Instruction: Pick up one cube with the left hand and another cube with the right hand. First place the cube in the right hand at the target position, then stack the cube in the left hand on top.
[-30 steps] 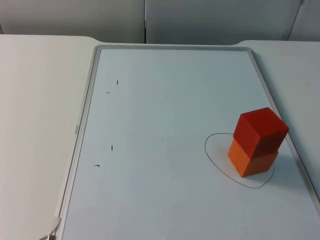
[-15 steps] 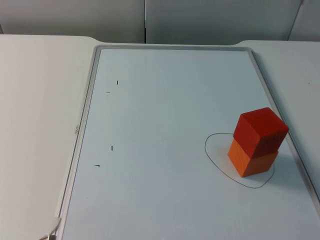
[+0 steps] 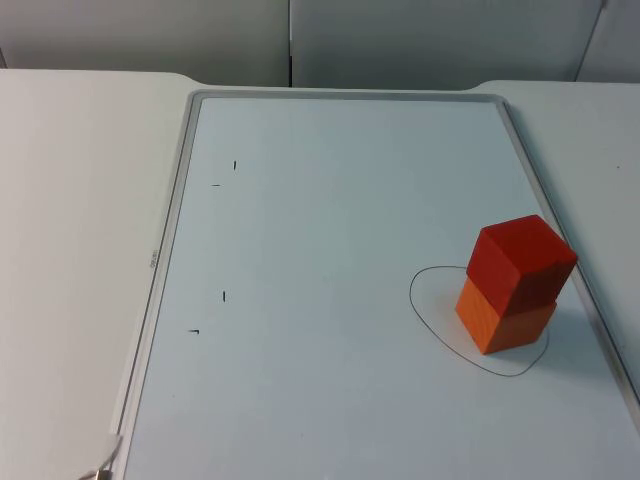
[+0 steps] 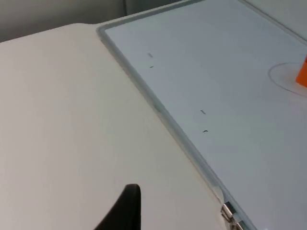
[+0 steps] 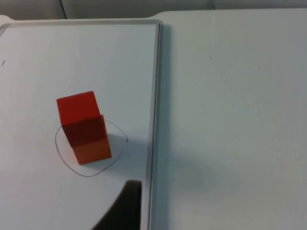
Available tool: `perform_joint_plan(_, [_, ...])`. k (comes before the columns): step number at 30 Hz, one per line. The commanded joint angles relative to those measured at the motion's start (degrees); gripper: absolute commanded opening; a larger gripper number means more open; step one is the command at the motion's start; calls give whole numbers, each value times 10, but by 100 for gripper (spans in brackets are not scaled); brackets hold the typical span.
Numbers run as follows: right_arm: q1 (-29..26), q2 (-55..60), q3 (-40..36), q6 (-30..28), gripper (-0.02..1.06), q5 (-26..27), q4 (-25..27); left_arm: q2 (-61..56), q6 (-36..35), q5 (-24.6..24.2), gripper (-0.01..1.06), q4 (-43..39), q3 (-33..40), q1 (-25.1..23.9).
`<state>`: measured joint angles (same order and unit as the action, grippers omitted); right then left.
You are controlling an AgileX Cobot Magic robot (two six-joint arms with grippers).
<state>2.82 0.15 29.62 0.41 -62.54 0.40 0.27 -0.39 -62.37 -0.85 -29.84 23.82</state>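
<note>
**Two cubes stacked inside the drawn loop**

You see a red cube point(image 3: 521, 261) sitting on an orange cube point(image 3: 503, 318), turned slightly off square, within a pen-drawn loop point(image 3: 430, 318) near the right edge of a whiteboard point(image 3: 330, 200) on the table point(image 3: 70, 200). One black fingertip point(image 4: 125, 210) of your left gripper hangs over the table beside the board; one fingertip point(image 5: 125, 205) of your right gripper hangs near the stack. You cannot tell whether either is open.

Whiteboard point(image 4: 230, 86) on white table point(image 4: 62, 120), orange cube point(image 4: 302, 73) inside drawn outline point(image 4: 283, 79)

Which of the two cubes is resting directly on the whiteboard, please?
The orange cube, inside the drawn outline. The red cube sits on top of it, touching no board.
</note>
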Motion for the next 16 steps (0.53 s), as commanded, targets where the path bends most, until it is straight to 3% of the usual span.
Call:
perform_joint_plan(1, [-3, -1, -5, 2, 104, 7, -4, -3, 0, 6, 105, 5, 3, -36])
perform_joint_plan(2, [-3, -1, -5, 2, 104, 7, -4, -3, 0, 6, 105, 5, 3, -72])
perform_joint_plan(3, [-3, -1, -5, 2, 104, 7, -4, -3, 0, 6, 105, 5, 3, -72])
perform_joint_plan(6, [-3, -1, -5, 2, 104, 7, -4, -3, 0, 6, 105, 5, 3, -137])
perform_joint_plan(16, [-3, -1, -5, 2, 104, 7, -4, -3, 0, 6, 105, 5, 3, -258])
